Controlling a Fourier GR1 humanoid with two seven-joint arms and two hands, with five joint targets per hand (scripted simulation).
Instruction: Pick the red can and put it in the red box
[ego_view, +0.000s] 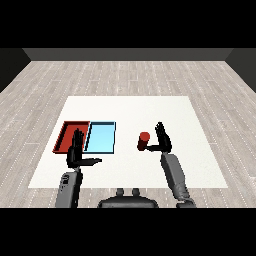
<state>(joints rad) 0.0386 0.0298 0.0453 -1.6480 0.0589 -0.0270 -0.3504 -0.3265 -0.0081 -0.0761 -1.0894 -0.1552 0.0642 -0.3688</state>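
A red can (144, 140) stands upright on the white table (130, 112), right of the trays. My right hand (163, 139) is just right of the can, fingers straight and raised, thumb reaching toward the can's base; it looks close to the can, with no fingers curled round it. The red tray (64, 134) lies at the left, with the light blue tray (101, 138) beside it on its right. My left hand (76, 151) hovers over the near edge of the red tray, fingers straight, thumb out to the right, holding nothing.
The table's near edge (125, 187) runs beneath both forearms. Wooden floor surrounds the table.
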